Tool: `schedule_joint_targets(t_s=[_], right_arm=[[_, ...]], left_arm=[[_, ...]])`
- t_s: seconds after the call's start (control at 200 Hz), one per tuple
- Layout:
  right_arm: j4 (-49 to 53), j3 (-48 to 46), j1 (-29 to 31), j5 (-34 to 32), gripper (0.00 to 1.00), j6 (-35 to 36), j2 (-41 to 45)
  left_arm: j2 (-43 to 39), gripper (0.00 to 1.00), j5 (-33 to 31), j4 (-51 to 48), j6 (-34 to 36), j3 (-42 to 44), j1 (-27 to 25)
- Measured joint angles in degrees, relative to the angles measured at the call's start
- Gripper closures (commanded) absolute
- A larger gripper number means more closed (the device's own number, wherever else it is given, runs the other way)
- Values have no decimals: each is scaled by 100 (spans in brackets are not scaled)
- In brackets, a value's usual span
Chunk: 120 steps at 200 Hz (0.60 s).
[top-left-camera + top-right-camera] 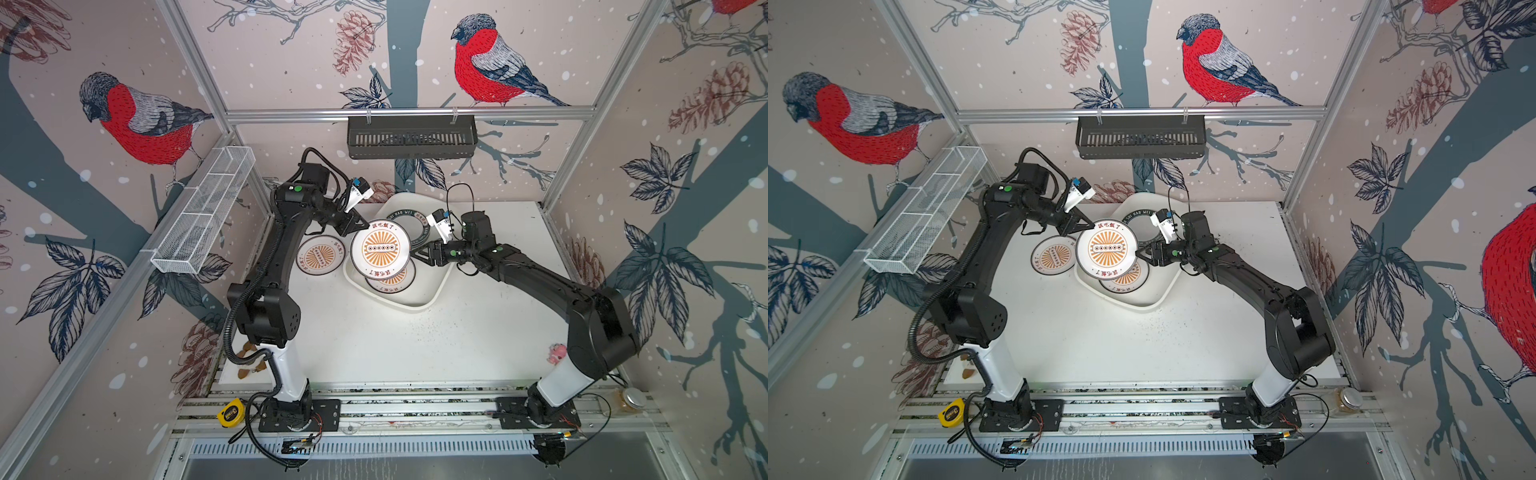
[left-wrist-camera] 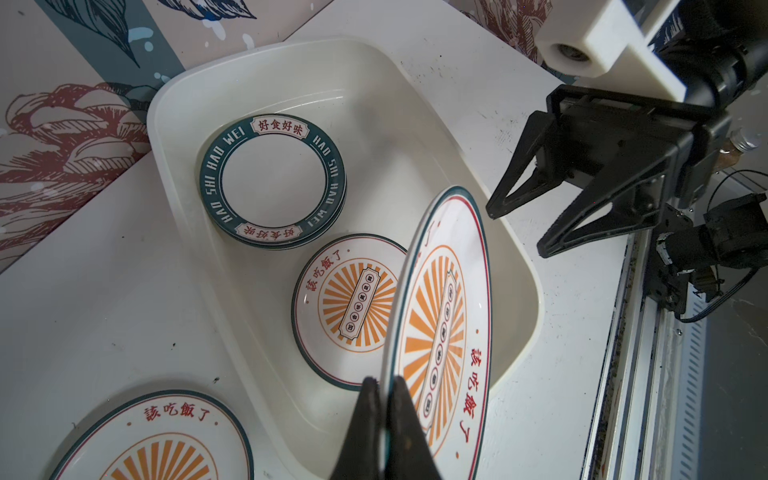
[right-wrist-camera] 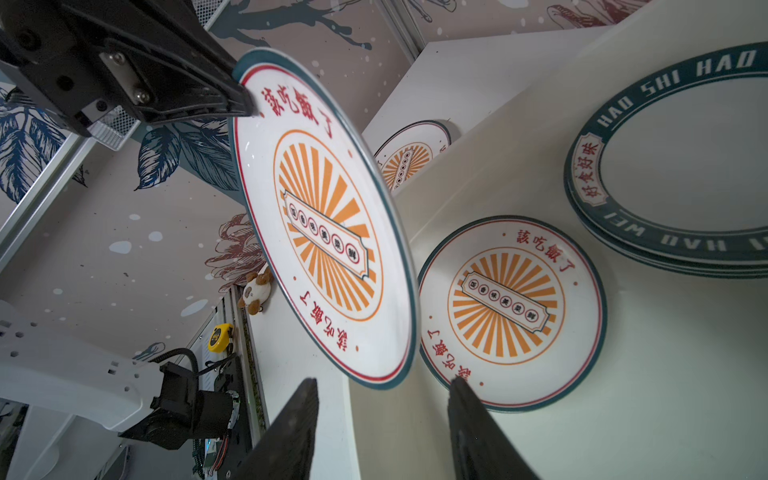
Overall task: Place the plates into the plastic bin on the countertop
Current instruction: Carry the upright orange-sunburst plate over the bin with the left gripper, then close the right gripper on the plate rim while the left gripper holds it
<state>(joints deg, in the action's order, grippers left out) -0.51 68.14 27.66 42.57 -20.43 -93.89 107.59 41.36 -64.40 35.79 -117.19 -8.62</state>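
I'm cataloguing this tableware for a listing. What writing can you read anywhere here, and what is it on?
"HAO SHI HAO WEI", white: band of the top green-banded plate.
"好食好味", red: panels on that band.
"該吃飯了", red: held sunburst plate, second sunburst plate in the plastic bin, third sunburst plate on the countertop.
Sunburst centre panels: too small to read.
Yellow tape measure: label blurred.

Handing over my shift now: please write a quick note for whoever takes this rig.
Left gripper: shut on the rim of the raised sunburst plate, held over the plastic bin.
Right gripper: open beside that plate's far rim, holding nothing.
Done: second sunburst plate and stack of green-band plates lie in the bin.
Left: lower the raised plate in, then fetch the last sunburst plate from the countertop, left of the bin. No cloud plates visible.
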Motion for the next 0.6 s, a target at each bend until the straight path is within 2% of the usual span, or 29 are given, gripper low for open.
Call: schedule_joint_targets(t_s=[0.265, 0.6], right_arm=[[-149, -28, -72, -13, 53, -28, -39], [-555, -87, -181, 352, 67, -214, -90]], left_arm=[[90, 100, 208, 61, -199, -199, -59], [68, 100, 297, 79, -286, -184, -138]])
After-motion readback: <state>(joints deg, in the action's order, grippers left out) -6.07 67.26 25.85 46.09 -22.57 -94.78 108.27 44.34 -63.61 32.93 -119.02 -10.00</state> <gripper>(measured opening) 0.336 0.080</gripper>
